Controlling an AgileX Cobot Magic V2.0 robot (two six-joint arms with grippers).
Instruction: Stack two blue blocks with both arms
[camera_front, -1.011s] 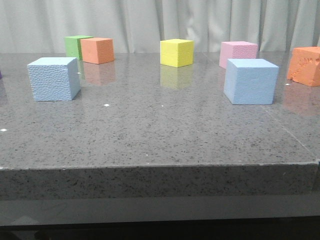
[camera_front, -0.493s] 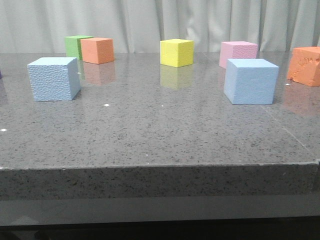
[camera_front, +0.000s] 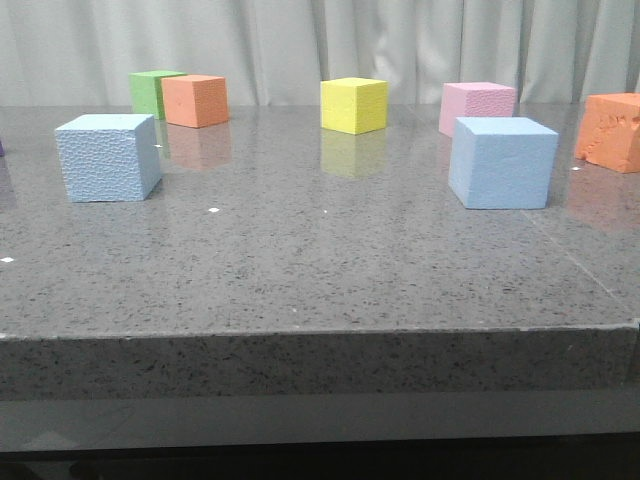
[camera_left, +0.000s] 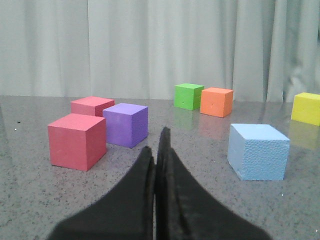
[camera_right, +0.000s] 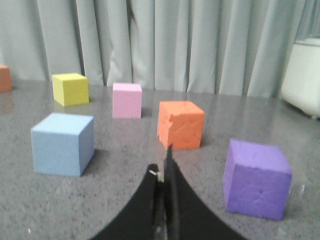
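Note:
The pebbly blue block (camera_front: 108, 157) sits at the left of the table; it also shows in the left wrist view (camera_left: 258, 151). The smoother blue block (camera_front: 502, 162) sits at the right, in front of the pink cube (camera_front: 476, 106); it also shows in the right wrist view (camera_right: 63, 144). Neither gripper shows in the front view. My left gripper (camera_left: 156, 145) is shut and empty, well short of the pebbly block. My right gripper (camera_right: 163, 162) is shut and empty, beside and short of the smoother block.
A yellow cube (camera_front: 353, 105) stands at the back middle, green (camera_front: 151, 92) and orange (camera_front: 195, 100) cubes at the back left, a rough orange cube (camera_front: 611, 131) at the right. Two red cubes (camera_left: 76, 141) and a purple cube (camera_left: 125, 124) lie near my left gripper; another purple cube (camera_right: 257, 178) near my right.

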